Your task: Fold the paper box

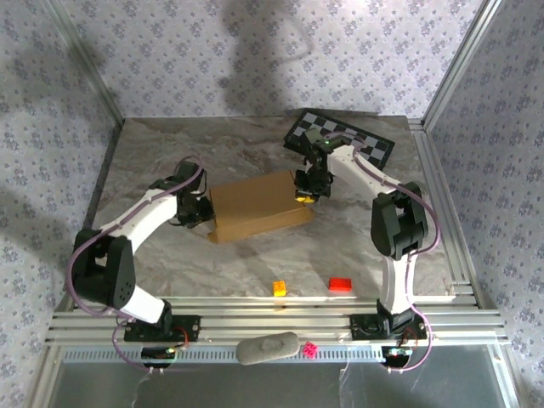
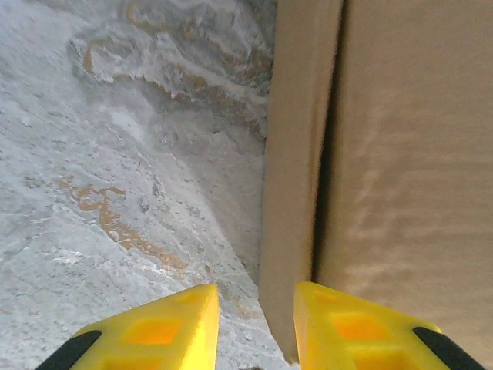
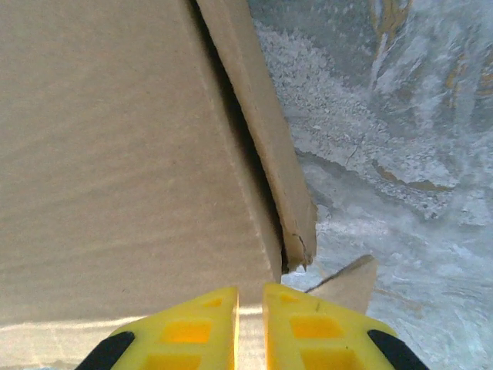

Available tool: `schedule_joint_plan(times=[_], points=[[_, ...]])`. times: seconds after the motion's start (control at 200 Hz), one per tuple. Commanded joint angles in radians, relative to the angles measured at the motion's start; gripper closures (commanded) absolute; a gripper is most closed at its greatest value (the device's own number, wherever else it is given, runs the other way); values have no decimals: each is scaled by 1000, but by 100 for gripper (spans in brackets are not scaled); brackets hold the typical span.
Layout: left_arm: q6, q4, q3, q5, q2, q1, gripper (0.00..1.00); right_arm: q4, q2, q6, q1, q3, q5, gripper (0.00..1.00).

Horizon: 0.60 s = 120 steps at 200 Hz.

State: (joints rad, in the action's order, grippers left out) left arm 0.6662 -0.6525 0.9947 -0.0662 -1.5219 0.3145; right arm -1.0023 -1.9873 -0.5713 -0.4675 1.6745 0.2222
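1. The paper box [image 1: 255, 206] lies mid-table [image 1: 170, 157], a shallow closed shape, between my two arms
2. My left gripper [image 2: 256, 291] is at the box's left end, jaws apart, straddling the edge of a side wall
3. My right gripper [image 3: 250, 293] sits at the box's right end over the lid's corner, fingers [image 3: 296, 304] almost together; I cannot tell whether they pinch cardboard

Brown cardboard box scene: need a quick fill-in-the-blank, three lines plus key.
The left gripper sits at the plain brown corrugated cardboard box's ___ end.
The small red block lies to the ___ of the small orange-yellow block.
The flat board beyond the right gripper has a black-and-white ___ pattern.
Missing: left; right; checkered.
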Motion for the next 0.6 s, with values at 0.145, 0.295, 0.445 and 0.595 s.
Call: schedule_joint_plan(times=[0.145,0.295,0.445,0.595], points=[[24,72,-28,-6,-60,34,70,-2,-70,-18,0,-39,9,84],[33,37,-23,24,5,35,73,-20,-48,-7,6,-26,-4,84],[46,6,7,51,109,19,64,-25,-19,-2,30,-25,2,84],[53,36,16,-62,84,-37,62,-36,-13,7,45,-2,17,83]])
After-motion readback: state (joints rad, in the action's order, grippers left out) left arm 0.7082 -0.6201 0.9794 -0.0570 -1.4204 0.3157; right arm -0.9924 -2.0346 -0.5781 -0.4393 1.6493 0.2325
